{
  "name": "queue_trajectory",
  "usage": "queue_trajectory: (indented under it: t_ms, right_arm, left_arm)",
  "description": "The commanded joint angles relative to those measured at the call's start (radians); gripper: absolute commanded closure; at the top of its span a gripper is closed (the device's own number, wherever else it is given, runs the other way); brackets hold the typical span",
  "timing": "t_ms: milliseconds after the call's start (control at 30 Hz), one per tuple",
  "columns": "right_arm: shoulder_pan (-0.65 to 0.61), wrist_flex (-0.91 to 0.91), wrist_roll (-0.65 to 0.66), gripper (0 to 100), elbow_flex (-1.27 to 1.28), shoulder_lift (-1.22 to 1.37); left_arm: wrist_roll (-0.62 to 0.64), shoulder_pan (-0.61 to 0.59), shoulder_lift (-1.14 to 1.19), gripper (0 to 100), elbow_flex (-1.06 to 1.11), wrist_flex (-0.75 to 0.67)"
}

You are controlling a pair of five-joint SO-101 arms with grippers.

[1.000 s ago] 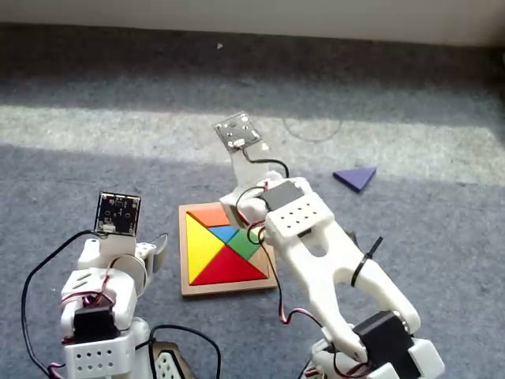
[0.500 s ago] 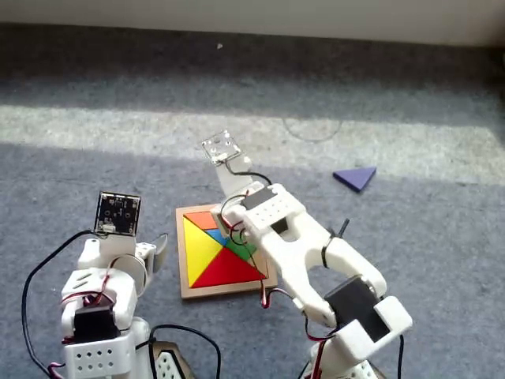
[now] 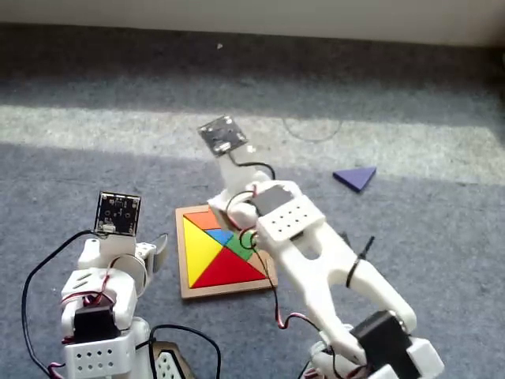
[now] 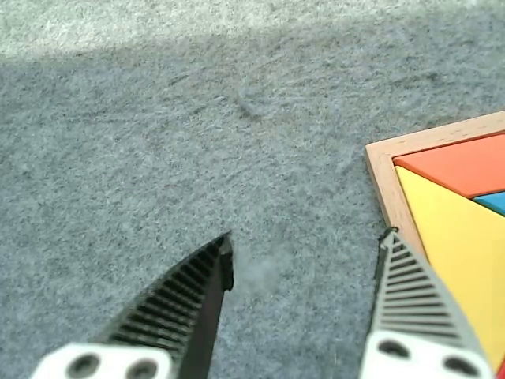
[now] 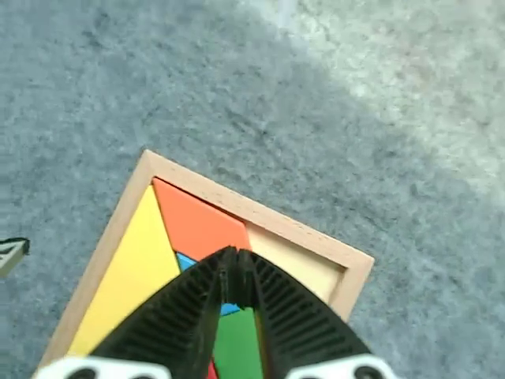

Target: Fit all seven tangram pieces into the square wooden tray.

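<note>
The square wooden tray (image 3: 186, 289) lies on the carpet holding orange (image 3: 207, 217), yellow (image 3: 200, 246), blue (image 3: 223, 235), green (image 3: 243, 246) and red (image 3: 229, 270) pieces. A purple triangle (image 3: 355, 177) lies loose on the carpet far to the tray's right. My right gripper (image 5: 237, 260) is shut with nothing in it, hovering over the tray where the orange piece (image 5: 197, 225) meets a bare wooden corner (image 5: 296, 264). My left gripper (image 4: 306, 241) stands open over the carpet just beside the tray's corner (image 4: 379, 154).
The right arm (image 3: 308, 245) stretches across the tray's right side and covers part of it. The left arm (image 3: 102, 300) sits at the near left. Grey carpet runs all around, with a sunlit band behind the tray.
The right arm swung left over the tray, then drew partly back, its wrist ending a little left of where it began. The left arm has stayed still.
</note>
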Motion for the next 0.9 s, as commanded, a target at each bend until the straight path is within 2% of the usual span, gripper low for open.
queue_trajectory:
  t_ms: [0, 233, 467, 633, 867]
  right_arm:
    - [0.170, 0.070, -0.008, 99.4, -0.024, -0.185]
    - [0.386, 0.068, -0.046, 98.8, -0.031, -0.147]
    - [0.512, 0.128, -0.307, 98.8, -0.231, 0.073]
    - [0.556, 0.252, -0.549, 98.8, -0.449, 0.226]
    - [0.624, 0.265, -0.901, 98.8, -0.634, 0.440]
  left_arm:
    - [-0.008, 0.015, -0.012, 71, -0.005, -0.005]
    - [-0.008, 0.015, -0.012, 71, -0.005, -0.005]
    - [-0.008, 0.015, -0.012, 71, -0.005, -0.005]
    - [-0.008, 0.015, -0.012, 71, -0.005, -0.005]
    - [-0.008, 0.015, -0.012, 71, -0.005, -0.005]
